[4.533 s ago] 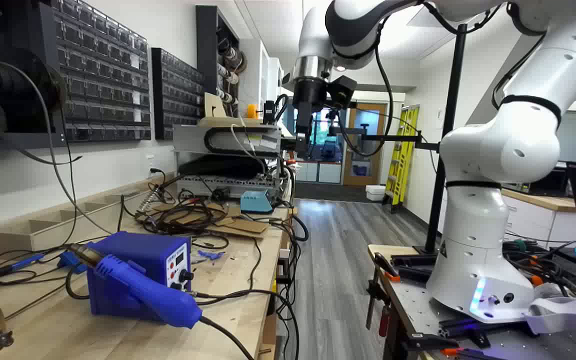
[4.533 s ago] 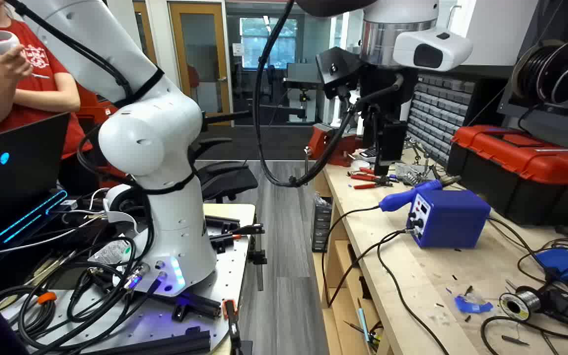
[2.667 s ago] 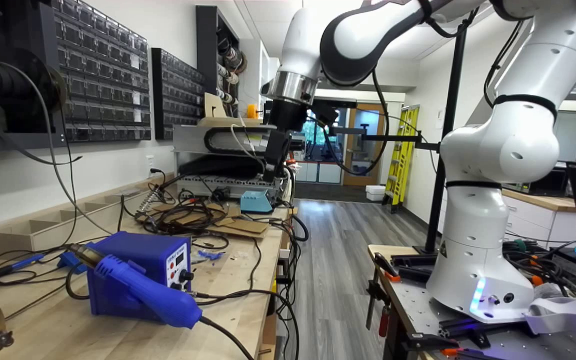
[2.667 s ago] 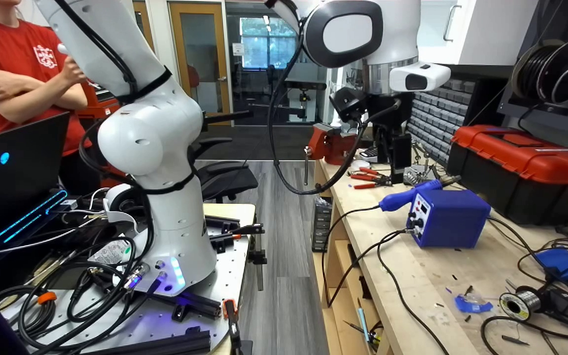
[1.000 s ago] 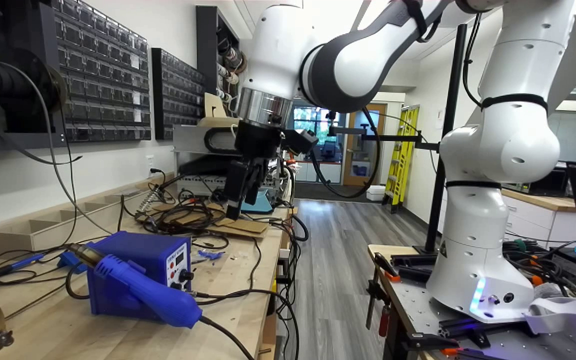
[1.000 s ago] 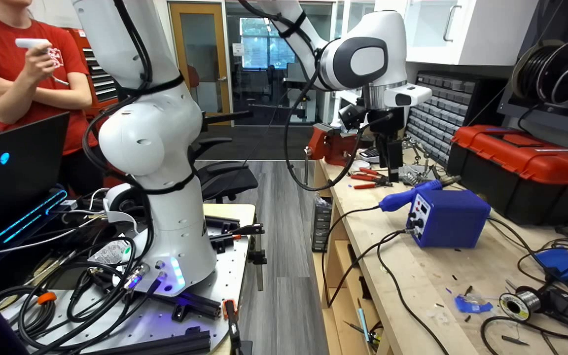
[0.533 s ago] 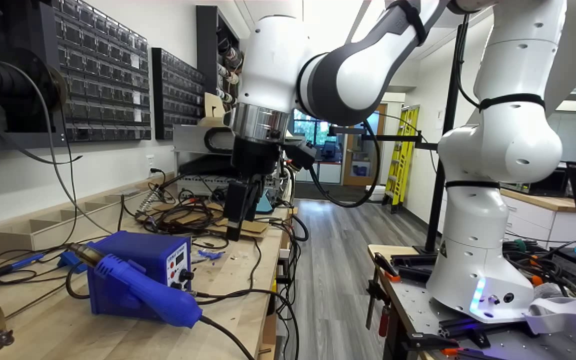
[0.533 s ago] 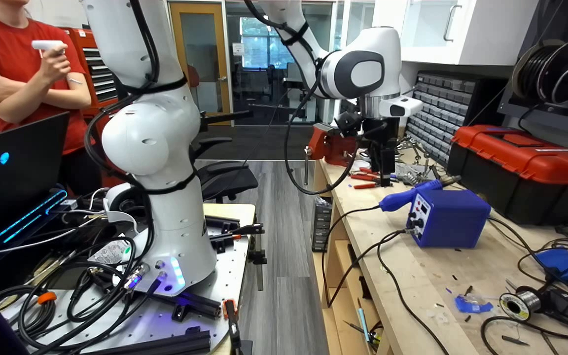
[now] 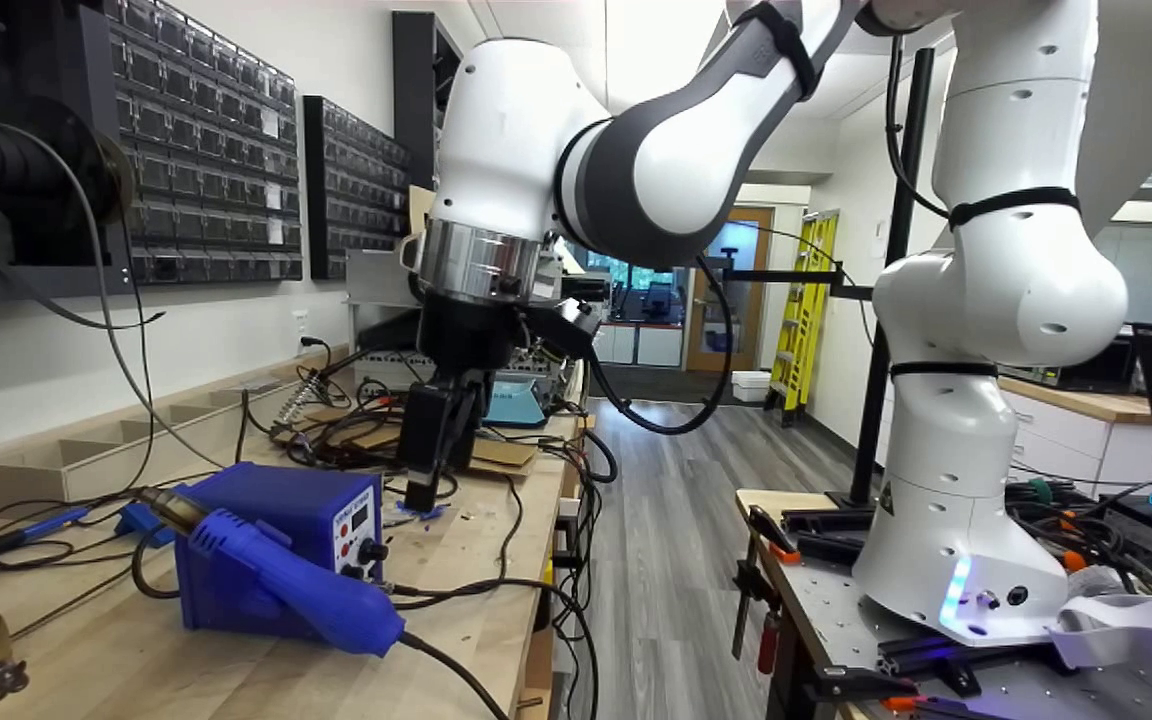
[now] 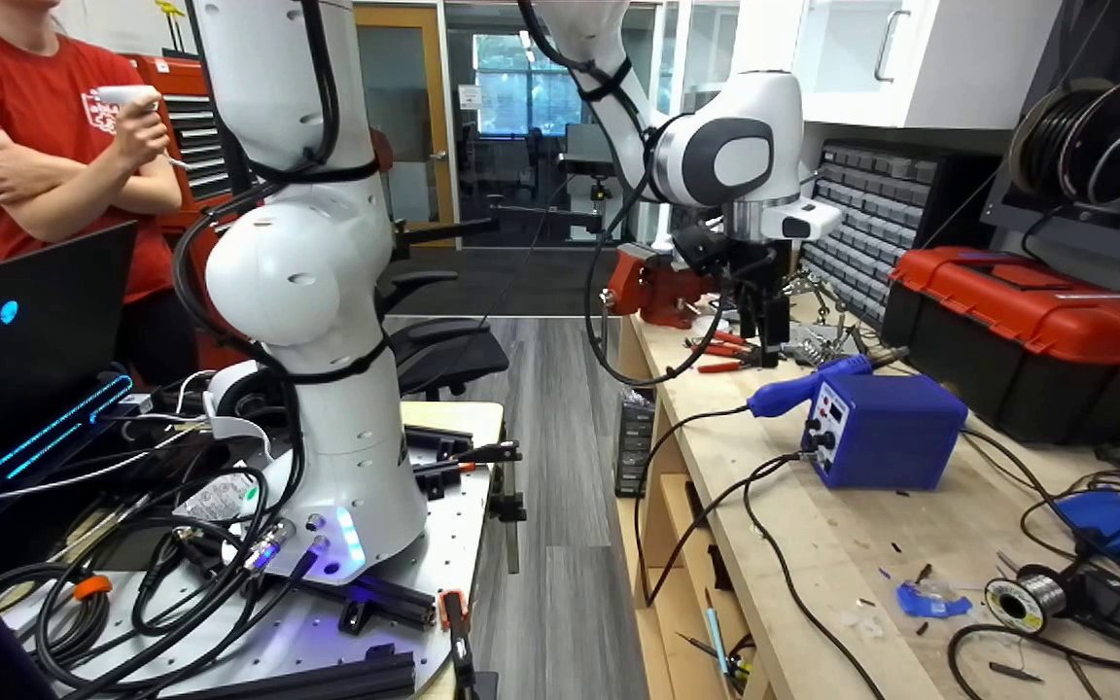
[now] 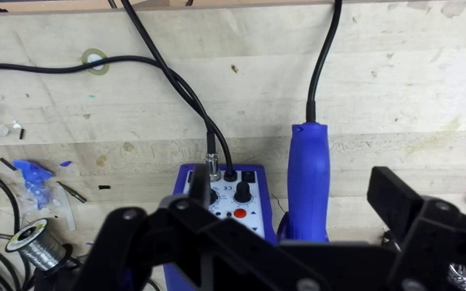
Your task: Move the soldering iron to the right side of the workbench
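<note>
The soldering iron is a blue handpiece with a metal tip and dark cord. It leans against the blue soldering station on the wood-topped workbench; both also show in an exterior view, the handpiece beside the station. My gripper is open and empty above the bench. In the wrist view, the handpiece shows between the spread fingers of the gripper, not touched. The left finger overlaps the station's front panel. The tip end is hidden behind the gripper there.
Tangled cords and a light-blue box lie farther along the bench. A red and black toolbox, red-handled pliers, a red vise and a solder spool stand around. A slim blue-black tool lies among cords.
Over the last seconds my gripper has come down and across over the bench, toward the station. In the last half second it shifted and lowered a little. The handpiece has not moved.
</note>
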